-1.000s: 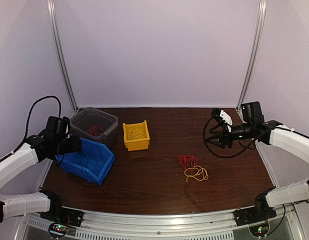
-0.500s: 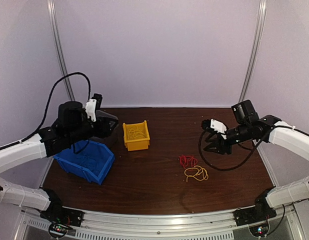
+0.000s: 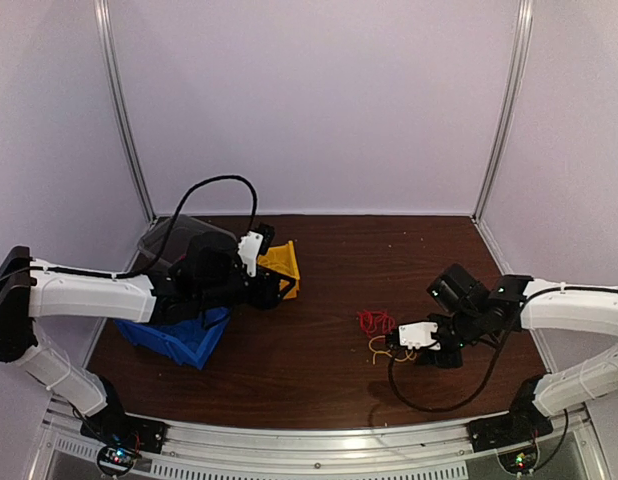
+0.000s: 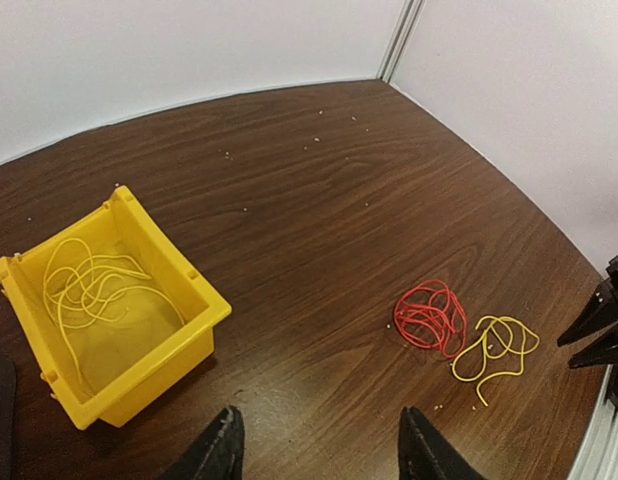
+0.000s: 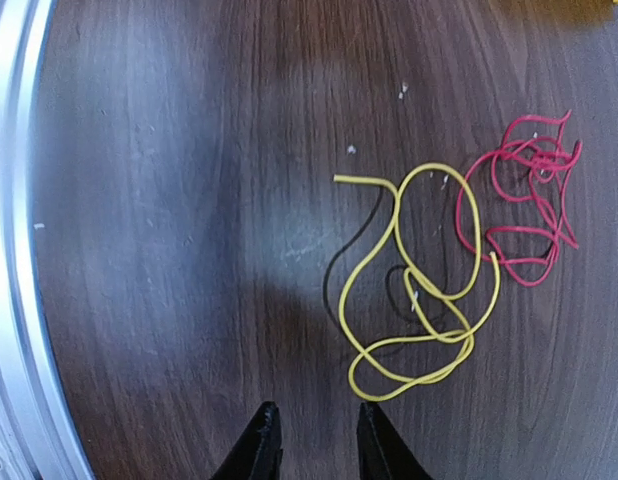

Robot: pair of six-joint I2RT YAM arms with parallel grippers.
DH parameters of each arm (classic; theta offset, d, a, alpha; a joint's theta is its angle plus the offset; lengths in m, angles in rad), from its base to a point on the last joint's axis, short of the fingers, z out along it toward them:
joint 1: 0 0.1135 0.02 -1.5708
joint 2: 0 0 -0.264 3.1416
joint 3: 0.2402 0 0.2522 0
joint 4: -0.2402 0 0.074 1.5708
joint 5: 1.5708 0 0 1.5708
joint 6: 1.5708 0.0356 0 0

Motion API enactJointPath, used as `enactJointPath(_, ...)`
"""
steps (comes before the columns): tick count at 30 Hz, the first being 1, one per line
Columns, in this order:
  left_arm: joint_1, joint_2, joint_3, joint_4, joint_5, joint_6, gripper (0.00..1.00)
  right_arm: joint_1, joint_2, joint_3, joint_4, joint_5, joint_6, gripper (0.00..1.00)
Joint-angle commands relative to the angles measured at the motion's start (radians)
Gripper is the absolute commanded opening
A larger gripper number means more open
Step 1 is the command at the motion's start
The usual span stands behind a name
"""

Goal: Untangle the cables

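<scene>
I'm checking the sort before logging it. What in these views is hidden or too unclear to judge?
- Grey bin contents: top view, left arm covers it.
- Blue bin contents: top view, same arm hides most.
- Whether yellow cable and red cable interlock: strands too thin where they meet, every view.
- Right jaws: right wrist view, bottom edge cuts all but the tips.

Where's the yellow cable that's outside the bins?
The yellow cable lies on the table's right half, right beside the red cable; in the right wrist view it sits just ahead of the right tool.
</scene>
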Motion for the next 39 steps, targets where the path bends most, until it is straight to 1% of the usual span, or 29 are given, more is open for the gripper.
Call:
enactJointPath(1,-0.013,0.006,0.029,0.095,-0.006,-0.013,0.54,0.017,0.022,-0.021,0.068,0.123,0.017,0.28)
enactJointPath(6,-0.013,0.011,0.019,0.095,-0.008,-0.025,0.54,0.031,0.049,-0.035,0.119,0.09,0.015,0.31)
enactJointPath(11,-0.013,0.021,0.025,0.082,0.003,-0.032,0.54,0.054,0.112,-0.026,0.153,0.08,0.018,0.34)
enactJointPath(16,-0.013,0.019,0.027,0.069,-0.002,-0.031,0.54,0.072,0.169,-0.019,0.182,0.088,0.019,0.41)
enactJointPath(20,-0.012,0.016,0.022,0.072,0.0,-0.033,0.54,0.072,0.23,-0.017,0.223,0.136,0.033,0.4)
enactJointPath(25,-0.014,0.017,0.014,0.08,0.006,-0.035,0.54,0.072,0.244,-0.007,0.258,0.16,0.054,0.37)
enactJointPath(29,-0.015,0.029,0.012,0.088,0.018,-0.041,0.54,0.072,0.257,0.005,0.268,0.154,0.056,0.32)
enactJointPath(31,-0.016,0.034,0.011,0.097,0.023,-0.045,0.54,0.071,0.275,0.013,0.269,0.137,0.057,0.27)
enactJointPath(32,-0.017,0.034,0.01,0.1,0.024,-0.046,0.54,0.072,0.284,0.018,0.269,0.132,0.059,0.21)
enactJointPath(35,-0.025,0.034,0.01,0.103,0.02,-0.046,0.54,0.071,0.282,0.045,0.247,0.128,0.063,0.0)
enactJointPath(37,-0.026,0.035,0.007,0.108,0.02,-0.042,0.54,0.07,0.232,0.075,0.206,0.105,0.058,0.0)
enactJointPath(39,-0.028,0.041,0.005,0.121,0.027,-0.027,0.54,0.064,0.165,0.125,0.145,0.048,0.046,0.0)
